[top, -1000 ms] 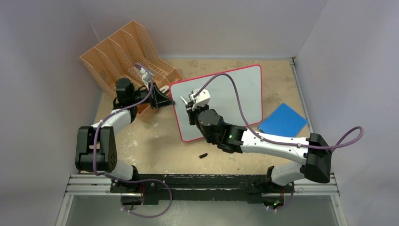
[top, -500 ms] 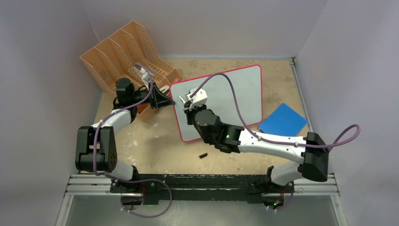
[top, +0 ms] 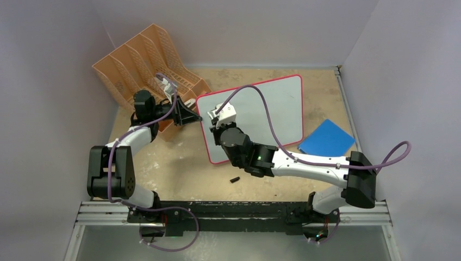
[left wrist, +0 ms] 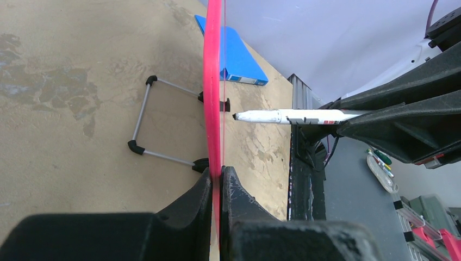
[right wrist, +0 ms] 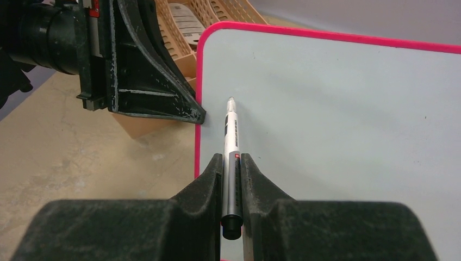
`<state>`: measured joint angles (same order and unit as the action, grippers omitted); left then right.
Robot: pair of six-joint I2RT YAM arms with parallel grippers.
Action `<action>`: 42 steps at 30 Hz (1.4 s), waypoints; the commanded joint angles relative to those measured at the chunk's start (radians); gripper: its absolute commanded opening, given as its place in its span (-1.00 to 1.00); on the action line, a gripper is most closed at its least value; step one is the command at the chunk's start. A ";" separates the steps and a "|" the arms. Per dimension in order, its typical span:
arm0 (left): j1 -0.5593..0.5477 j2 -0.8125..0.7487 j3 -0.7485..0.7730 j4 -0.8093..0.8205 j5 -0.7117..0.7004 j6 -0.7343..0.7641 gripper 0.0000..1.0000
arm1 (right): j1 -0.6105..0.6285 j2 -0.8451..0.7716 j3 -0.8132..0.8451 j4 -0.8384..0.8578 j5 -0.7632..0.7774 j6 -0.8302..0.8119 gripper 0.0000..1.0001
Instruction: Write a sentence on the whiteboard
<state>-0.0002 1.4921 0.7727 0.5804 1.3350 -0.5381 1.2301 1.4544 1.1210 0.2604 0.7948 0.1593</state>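
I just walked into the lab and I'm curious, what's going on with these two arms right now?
The left claw is clamped on the edge of the red-framed whiteboard, steadying it. The right claw grips a marker, its tip pointed at the board near that same edge but just short of the surface. No writing shows on the board yet.

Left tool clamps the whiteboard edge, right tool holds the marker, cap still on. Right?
No, the cap is off: the left wrist view shows the marker with a bare nib. The rest holds: left tool clamps the whiteboard edge, right tool holds the marker.
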 commanded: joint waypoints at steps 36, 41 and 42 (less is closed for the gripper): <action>-0.001 -0.035 0.016 0.016 0.020 0.027 -1.00 | 0.014 0.010 0.101 -0.015 0.066 -0.003 -1.00; -0.001 -0.035 0.016 0.018 0.023 0.027 -1.00 | 0.014 0.034 0.115 -0.004 0.066 -0.010 -1.00; -0.001 -0.035 0.016 0.018 0.023 0.027 -1.00 | 0.014 0.037 0.116 -0.001 0.065 -0.012 -1.00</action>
<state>-0.0002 1.4918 0.7727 0.5800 1.3350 -0.5377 1.2381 1.4803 1.1934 0.2031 0.8242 0.1661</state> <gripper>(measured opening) 0.022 0.146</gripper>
